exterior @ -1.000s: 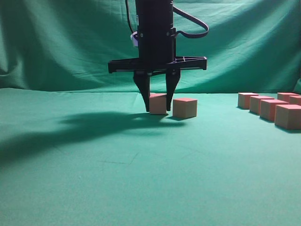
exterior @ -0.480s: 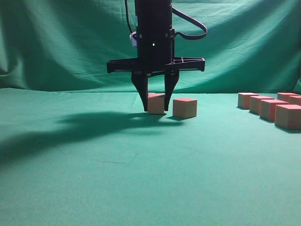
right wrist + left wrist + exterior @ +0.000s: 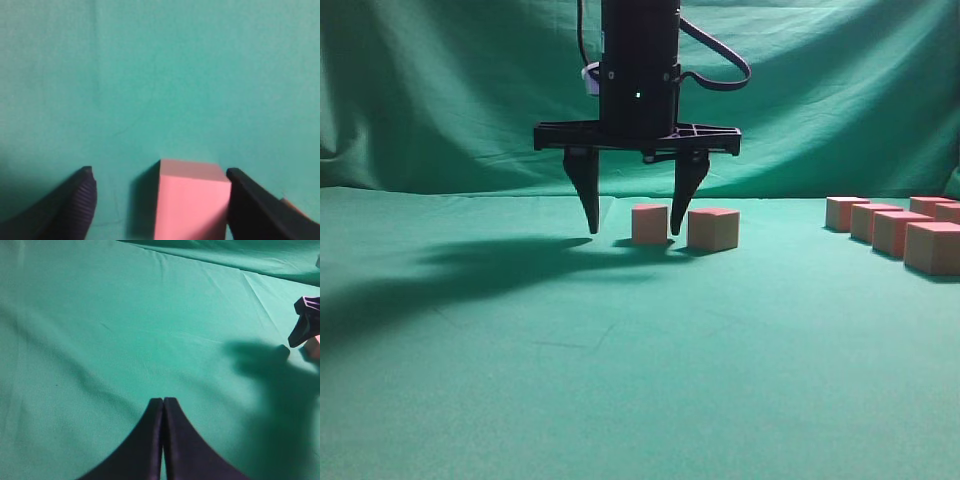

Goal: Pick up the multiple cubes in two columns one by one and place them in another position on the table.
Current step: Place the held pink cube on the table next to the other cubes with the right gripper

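Exterior view, table: the table (image 3: 620, 380) is flat, covered in soft green cloth with small wrinkles.
Exterior view, right gripper: the right gripper (image 3: 634, 231) is black, hard and pointy. It hangs straight down near the far edge of the table, about halfway along it. Its two fingers are spread wide apart and hold nothing.
Exterior view, cube between the fingers: one cube (image 3: 649, 223) sits on the cloth between the fingers, closer to the right finger. It is a small block with sharp edges, a pink-red top and paler tan sides.
Exterior view, second cube: a second cube (image 3: 712, 229) sits just beside it, outside the right finger.
Exterior view, row of cubes: more cubes (image 3: 895, 232) stand in lines by the right edge of the table, toward the far right corner.
Left wrist view, left gripper: the left gripper (image 3: 163, 402) has its two smooth black fingers pressed together, with nothing between them. Green cloth lies under it.
Right wrist view, fingers: the left finger (image 3: 75, 205) has fine ridges on it. The block sits very near the right finger; whether they touch cannot be told.
Right wrist view, containers: the cubes lie straight on the cloth.
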Tool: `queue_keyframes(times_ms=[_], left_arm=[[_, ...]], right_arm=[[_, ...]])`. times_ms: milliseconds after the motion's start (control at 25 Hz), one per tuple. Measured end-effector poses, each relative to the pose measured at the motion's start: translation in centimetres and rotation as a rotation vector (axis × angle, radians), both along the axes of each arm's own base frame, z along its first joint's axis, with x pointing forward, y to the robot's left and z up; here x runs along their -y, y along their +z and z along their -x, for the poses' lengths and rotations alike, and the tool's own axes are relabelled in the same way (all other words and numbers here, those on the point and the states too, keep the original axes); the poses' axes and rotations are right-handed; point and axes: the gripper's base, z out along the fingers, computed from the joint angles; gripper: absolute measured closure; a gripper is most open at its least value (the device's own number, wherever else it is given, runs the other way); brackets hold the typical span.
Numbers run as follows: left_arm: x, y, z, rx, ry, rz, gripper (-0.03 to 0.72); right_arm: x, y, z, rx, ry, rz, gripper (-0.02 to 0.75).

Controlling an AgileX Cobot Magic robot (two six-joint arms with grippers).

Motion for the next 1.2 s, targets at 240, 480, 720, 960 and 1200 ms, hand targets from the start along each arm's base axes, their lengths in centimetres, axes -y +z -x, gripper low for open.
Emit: queue_keyframes(times_ms=[240,480,720,960,1200], left_arm=[[0.0,0.0,0.0,0.000,0.000,0.000,0.688],[0.0,0.0,0.0,0.000,0.000,0.000,0.688],[0.0,0.0,0.0,0.000,0.000,0.000,0.688],[0.0,0.0,0.0,0.000,0.000,0.000,0.688],[0.0,0.0,0.0,0.000,0.000,0.000,0.688]], right_arm=[[0.4,0.1,-0.4,0.043,0.060,0.062,0.260],[0.4,1.5,-1.2,0.157,0.103,0.079,0.260],[0.1,7.2,-2.0,0.258,0.127,0.069,0.234],[0.5,14.2,-1.1,0.305,0.244,0.061,0.234],[1.2,20.1,2.0,0.342,0.364,-0.069,0.234]])
